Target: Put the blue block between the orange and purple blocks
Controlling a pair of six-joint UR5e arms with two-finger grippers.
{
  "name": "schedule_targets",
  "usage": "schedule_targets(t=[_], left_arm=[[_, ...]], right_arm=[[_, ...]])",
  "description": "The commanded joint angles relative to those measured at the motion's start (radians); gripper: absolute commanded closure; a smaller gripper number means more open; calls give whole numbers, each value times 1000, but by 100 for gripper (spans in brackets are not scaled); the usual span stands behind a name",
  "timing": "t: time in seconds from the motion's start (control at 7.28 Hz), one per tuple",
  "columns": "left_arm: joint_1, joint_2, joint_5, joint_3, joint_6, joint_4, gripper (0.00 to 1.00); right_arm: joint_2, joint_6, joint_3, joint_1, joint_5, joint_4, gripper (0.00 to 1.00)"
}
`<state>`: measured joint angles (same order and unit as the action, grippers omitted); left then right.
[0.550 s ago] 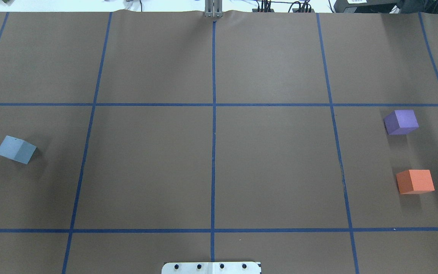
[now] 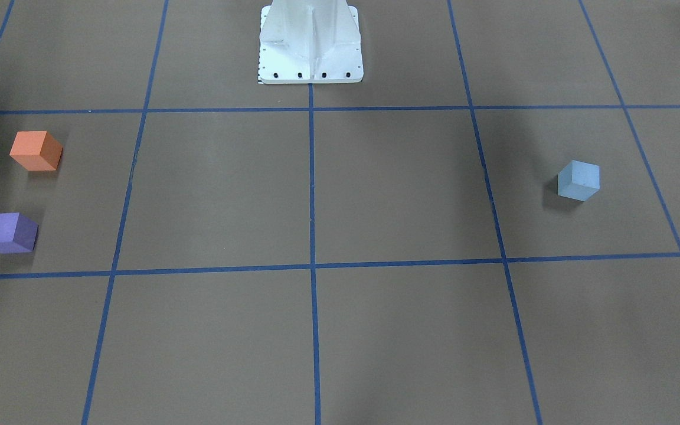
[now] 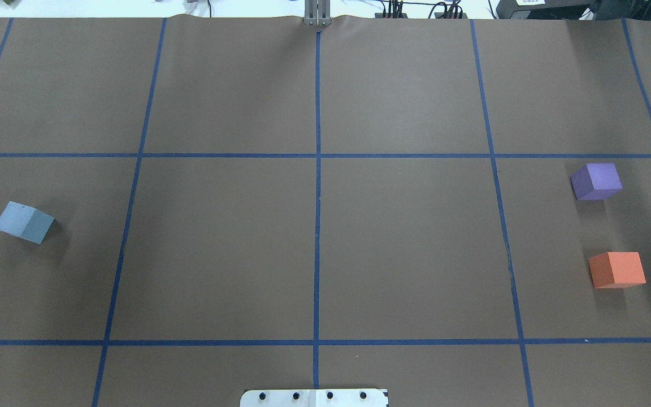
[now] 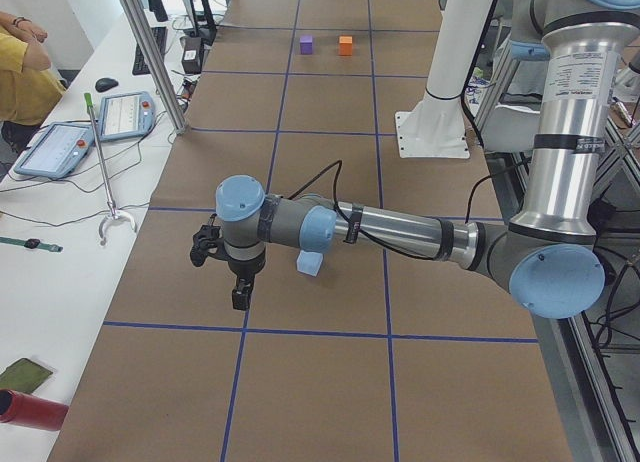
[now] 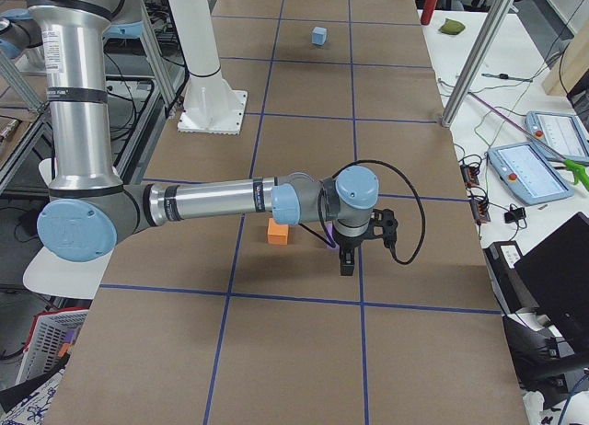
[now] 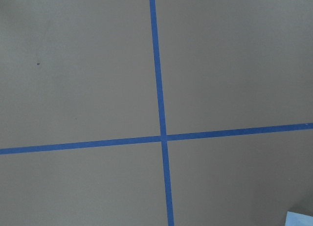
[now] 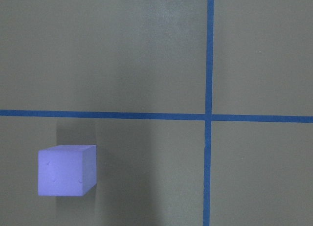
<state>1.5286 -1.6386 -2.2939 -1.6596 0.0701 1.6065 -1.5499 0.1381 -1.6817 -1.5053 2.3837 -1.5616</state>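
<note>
The pale blue block [image 3: 23, 222] lies alone at the table's left [image 2: 578, 180]. The purple block [image 3: 597, 181] and the orange block [image 3: 617, 269] lie at the far right with a gap between them. My left gripper [image 4: 240, 292] hangs above the table just beside the blue block [image 4: 311, 264]; I cannot tell if it is open or shut. My right gripper [image 5: 347, 259] hangs by the orange block [image 5: 279, 232] and partly hides the purple one; I cannot tell its state either. The right wrist view shows the purple block [image 7: 66, 169] and the left wrist view a corner of the blue block [image 6: 301, 218].
Blue tape lines [image 3: 317, 169] divide the brown table cover into squares. The white robot base [image 2: 310, 41] stands at the near middle edge. A side bench with tablets [image 4: 60, 147] and a metal post [image 4: 150, 52] lie beyond the far edge.
</note>
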Motion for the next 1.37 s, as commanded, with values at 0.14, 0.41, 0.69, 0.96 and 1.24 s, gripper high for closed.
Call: schedule_targets(t=[0.14, 0.41, 0.69, 0.96, 1.24], left_arm=[[-10, 45, -4, -14, 4, 9, 6], [-14, 62, -47, -26, -4, 19, 1], [-199, 60, -70, -52, 49, 16, 0], [-354, 54, -14, -54, 154, 138, 0], [-480, 57, 20, -60, 265, 222, 0]], right_arm=[[11, 8, -6, 8, -14, 2, 0], [24, 28, -9, 25, -38, 2, 0], [24, 28, -10, 36, -31, 2, 0], [17, 28, -24, 36, -29, 2, 0], [20, 28, -23, 45, -26, 5, 0]])
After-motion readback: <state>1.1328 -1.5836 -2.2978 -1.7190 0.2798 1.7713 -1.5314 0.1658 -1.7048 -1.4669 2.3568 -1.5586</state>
